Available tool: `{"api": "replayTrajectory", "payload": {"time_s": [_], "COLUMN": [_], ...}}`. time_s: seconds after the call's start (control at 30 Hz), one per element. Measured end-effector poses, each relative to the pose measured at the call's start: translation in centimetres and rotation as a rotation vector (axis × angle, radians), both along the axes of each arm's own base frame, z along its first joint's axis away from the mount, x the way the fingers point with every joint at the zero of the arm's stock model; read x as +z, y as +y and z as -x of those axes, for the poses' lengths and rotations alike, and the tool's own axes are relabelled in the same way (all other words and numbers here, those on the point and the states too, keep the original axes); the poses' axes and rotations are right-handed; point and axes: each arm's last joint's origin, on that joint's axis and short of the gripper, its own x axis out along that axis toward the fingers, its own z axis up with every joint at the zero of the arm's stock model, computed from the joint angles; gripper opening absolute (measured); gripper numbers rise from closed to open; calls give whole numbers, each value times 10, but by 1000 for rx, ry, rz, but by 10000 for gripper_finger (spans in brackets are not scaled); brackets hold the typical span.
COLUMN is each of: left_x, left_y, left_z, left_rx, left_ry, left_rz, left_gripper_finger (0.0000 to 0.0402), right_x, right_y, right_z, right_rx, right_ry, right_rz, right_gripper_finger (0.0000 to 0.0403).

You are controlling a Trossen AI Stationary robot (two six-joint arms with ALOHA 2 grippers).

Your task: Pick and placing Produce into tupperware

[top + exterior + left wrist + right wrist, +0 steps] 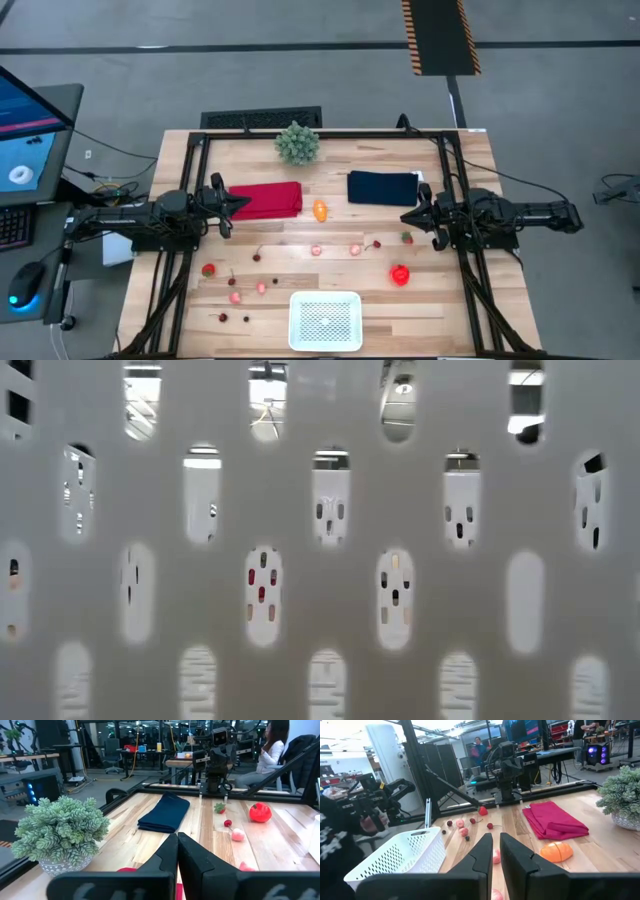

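High view: my left claw sits at the counter edge, tips just over the red cloth. My right claw mirrors it beside the navy cloth. Both look parked, likely a start pose, nothing picked yet. Produce is scattered between my claws: orange piece, red pepper, strawberry, pink bits. The tupperware sits at the front edge, well apart from both claws, nothing inside that I can see.

Low view: blocked by the tupperware's perforated wall.

Left wrist: left claw clenched, fingers touching, empty. Navy cloth, pepper ahead; bushy plant beside.

Right wrist: right claw almost closed, thin gap, gripping nothing. Orange piece just ahead, tupperware off to one side.
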Motion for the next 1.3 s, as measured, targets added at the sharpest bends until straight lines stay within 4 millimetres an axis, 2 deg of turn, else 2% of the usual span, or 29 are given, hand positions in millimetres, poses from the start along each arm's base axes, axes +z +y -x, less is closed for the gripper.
{"api": "replayTrajectory", "payload": {"time_s": [0.23,0.37,0.5,0.63,0.8,1.03,1.17,1.3], "left_x": [0,0,0,1,1,1,1,1], "left_y": [0,0,0,1,1,2,1,1], "left_z": [0,0,0,0,0,0,0,0], "left_rx": [0,-5,1,34,44,59,56,51], "left_ry": [-8,-53,-91,-105,-106,-111,-125,-133], "left_rz": [31,210,353,353,354,356,409,453], "left_gripper_finger": [0,0,0,0,0,0,0,0], "right_x": [0,1,11,26,34,21,19,12], "right_y": [0,0,-1,-1,-3,-6,-8,-13], "right_z": [0,0,1,4,6,2,2,1], "right_rx": [0,-7,-15,-5,-51,-145,-171,-293], "right_ry": [0,-15,-96,-238,-333,-217,-193,-124], "right_rz": [0,4,-177,-296,-244,-117,-122,-126], "right_gripper_finger": [59,59,59,59,59,59,59,59]}}
